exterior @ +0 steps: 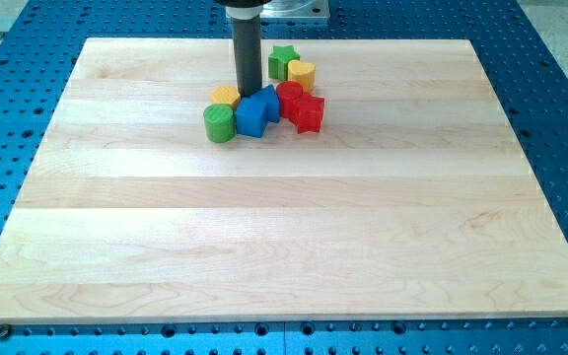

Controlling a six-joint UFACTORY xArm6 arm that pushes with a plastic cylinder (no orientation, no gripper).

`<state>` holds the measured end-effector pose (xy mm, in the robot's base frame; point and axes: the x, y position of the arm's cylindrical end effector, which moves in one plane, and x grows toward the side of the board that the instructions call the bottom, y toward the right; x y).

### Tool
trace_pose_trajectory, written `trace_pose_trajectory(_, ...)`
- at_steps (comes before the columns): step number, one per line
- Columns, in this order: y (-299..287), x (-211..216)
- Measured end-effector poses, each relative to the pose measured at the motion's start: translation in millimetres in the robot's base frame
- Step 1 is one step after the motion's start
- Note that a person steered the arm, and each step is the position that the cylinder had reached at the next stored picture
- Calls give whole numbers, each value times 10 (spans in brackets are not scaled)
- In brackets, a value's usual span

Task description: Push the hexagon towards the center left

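- The yellow hexagon point(226, 96) is up near the view's top, a bit left of the middle. It's on the left edge of the block pile, and only its top face really shows.
- my tip point(249, 93) is just beside the hexagon on its right, tucked behind the blue block point(255, 114). I can't tell if it's actually touching the hexagon yet.
- The tool point(248, 49) is just a bare rod, so there are no jaws to be apart or together and it isn't clamped on anything. It only shoves.
- That looks like the right side to start from imo, since the target is off to the view's left and somewhat lower.
- The catch is the green cylinder point(220, 123), which sits right against the hexagon on its lower-left. A diagonal shove would probably drag it along.
- So I'd push straight left first until the hexagon clears the cylinder, then come round to its upper right and steer it down.
- Stay centred on the hexagon's flat side. An off-centre push will likely spin it off the rod.
- The blue block is tight against the tip's lower side, so go slow or it gets nudged too.
- The red cylinder point(289, 93), red star point(309, 113), yellow heart point(302, 74) and green star point(283, 57) are all on the right, away from the push.
- The left of the desk point(284, 227) is bare wood, so there's nothing in the way once it's free.
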<state>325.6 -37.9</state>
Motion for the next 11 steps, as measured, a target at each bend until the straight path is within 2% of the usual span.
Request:
trace_pose_trajectory(1,-60,-100)
trace_pose_trajectory(2,-345,85)
trace_pose_trajectory(3,-349,338)
trace_pose_trajectory(7,-598,338)
trace_pose_trajectory(9,-1368,120)
trace_pose_trajectory(10,-1953,438)
trace_pose_trajectory(11,-1961,1119)
